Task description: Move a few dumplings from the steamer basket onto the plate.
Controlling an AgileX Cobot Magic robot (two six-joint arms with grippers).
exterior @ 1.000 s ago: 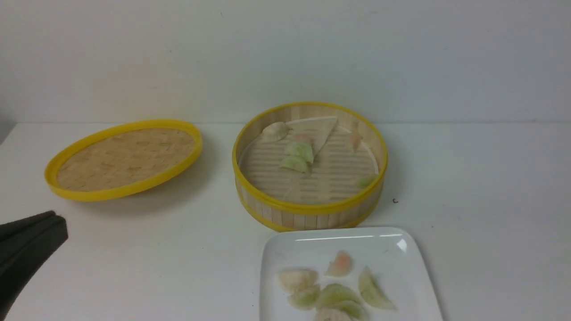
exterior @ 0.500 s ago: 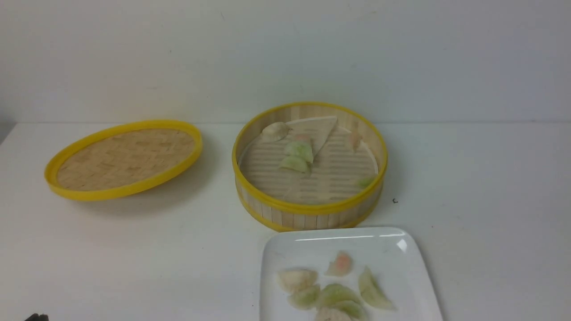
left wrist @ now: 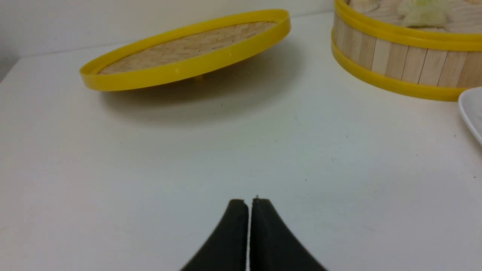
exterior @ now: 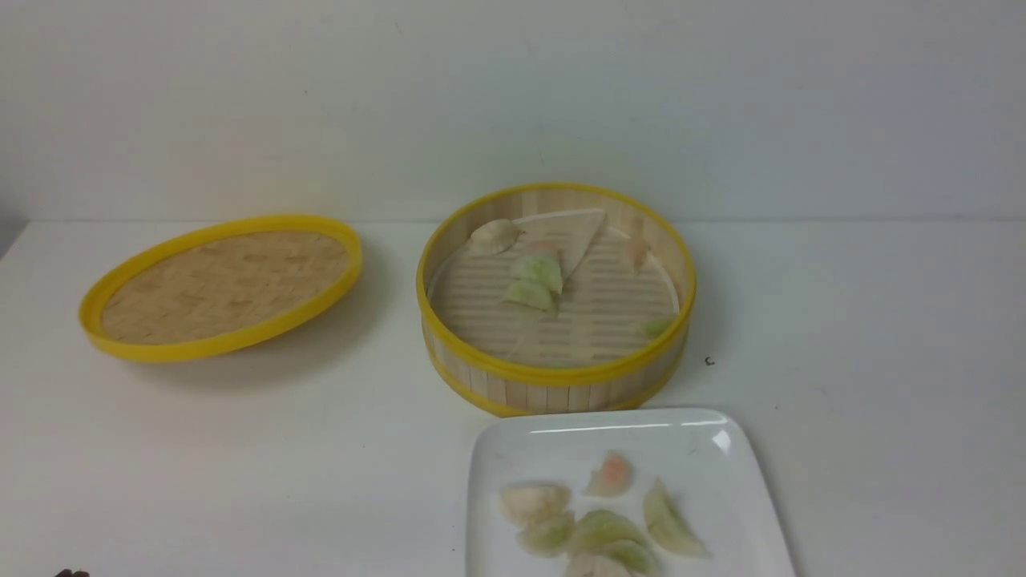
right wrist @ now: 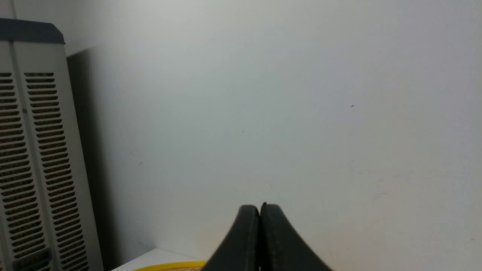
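Note:
The steamer basket (exterior: 553,377) stands mid-table with several dumplings (exterior: 535,272) on its slatted floor. In front of it lies the white plate (exterior: 681,437), holding several dumplings (exterior: 601,529) too. My left gripper (left wrist: 249,201) is shut and empty, low over bare table well short of the basket (left wrist: 395,66) and the plate's edge (left wrist: 472,113). In the front view only a dark speck of the left gripper (exterior: 70,573) shows at the bottom left corner. My right gripper (right wrist: 259,207) is shut and empty, facing the wall, out of the front view.
The shallow woven lid (exterior: 220,284) with its yellow rim rests tilted to the left of the basket, also in the left wrist view as the lid (left wrist: 188,49). A grey vented cabinet (right wrist: 34,150) stands by the wall in the right wrist view.
My shut left gripper has drawn back out of the front view's lower left, leaving only a speck at the corner. Basket, plate and dumplings have not moved.

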